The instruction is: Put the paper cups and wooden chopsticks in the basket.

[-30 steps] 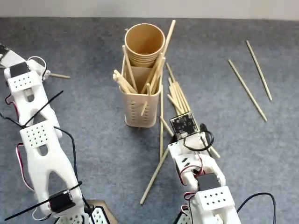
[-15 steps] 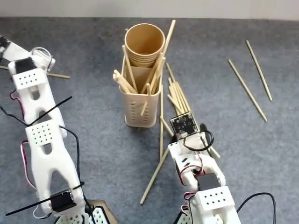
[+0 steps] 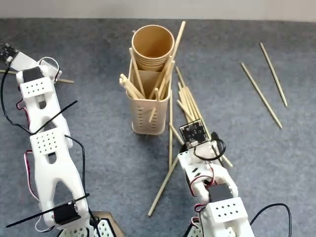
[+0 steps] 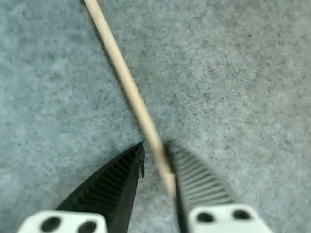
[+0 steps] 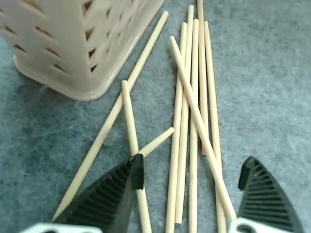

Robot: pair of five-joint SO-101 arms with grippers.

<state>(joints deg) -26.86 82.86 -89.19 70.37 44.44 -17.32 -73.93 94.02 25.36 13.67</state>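
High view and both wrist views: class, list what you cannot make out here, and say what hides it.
- Left wrist view: the chopstick runs off the picture's edge; blur hides whether the left tool grips it.
- High view: the basket wall hides how many cups are stacked.
- Right wrist view: the loose chopsticks are cut off at the picture's edge near the right tool.

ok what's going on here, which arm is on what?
Two arms are clearing up chopsticks. The left gripper is down on the carpet at a single chopstick, jaws narrowly open either side of it, not clamped yet. The right gripper is wide open above the loose bunch of chopsticks beside the basket. The paper cups are already stacked in the basket with several sticks; two more chopsticks lie apart on the right arm's side.
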